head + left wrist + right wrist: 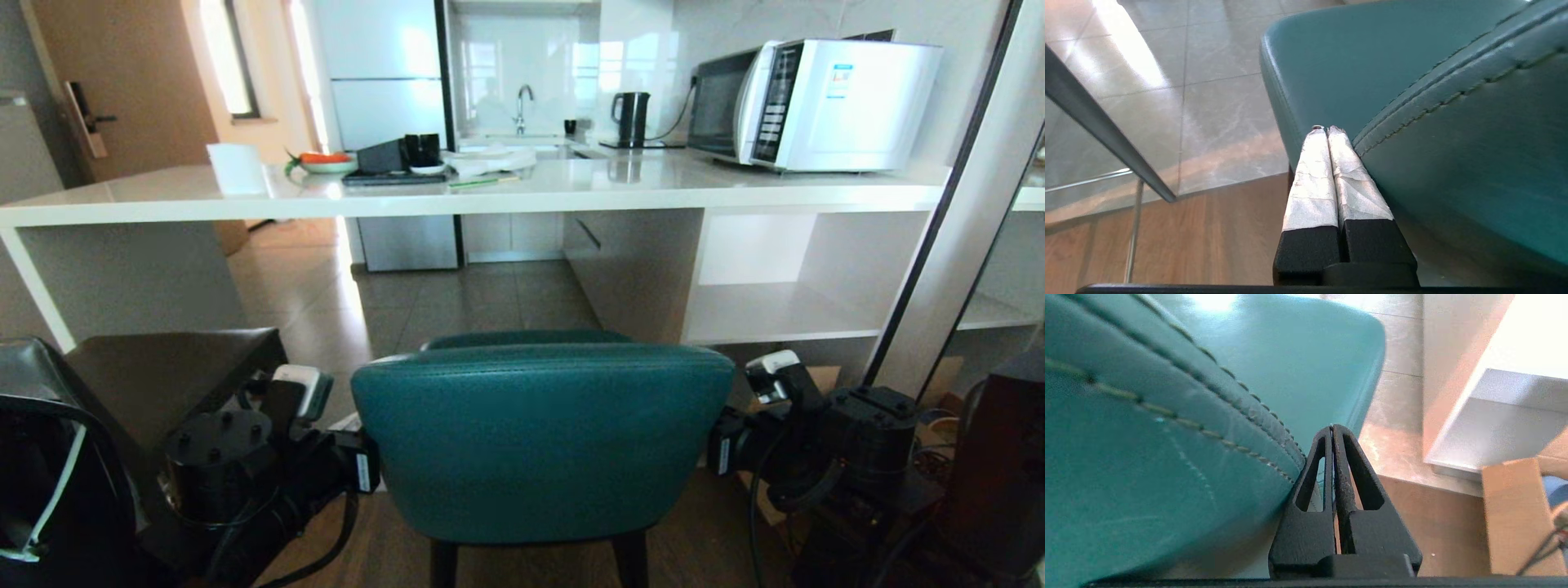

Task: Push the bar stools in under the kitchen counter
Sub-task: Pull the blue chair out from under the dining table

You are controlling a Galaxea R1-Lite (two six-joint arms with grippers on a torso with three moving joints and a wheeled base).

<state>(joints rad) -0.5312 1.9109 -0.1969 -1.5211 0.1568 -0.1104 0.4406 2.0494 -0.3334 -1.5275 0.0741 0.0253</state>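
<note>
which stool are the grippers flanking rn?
The teal stool, curved back, with the left gripper and right gripper beside it. The dark-grey stool stands apart on the left.

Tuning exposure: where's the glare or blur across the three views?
Head view: windows blow out, kitchen counter mirrors them. Left wrist: sun streak on the floor tiles. Right wrist: hotspot on the teal stool, its near backrest soft; white shelf overexposed.

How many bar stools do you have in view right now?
2. The teal stool stands straight ahead, facing the kitchen counter. The dark-grey stool is at the left, partly cut off behind the left arm. Others may be out of frame.
</note>
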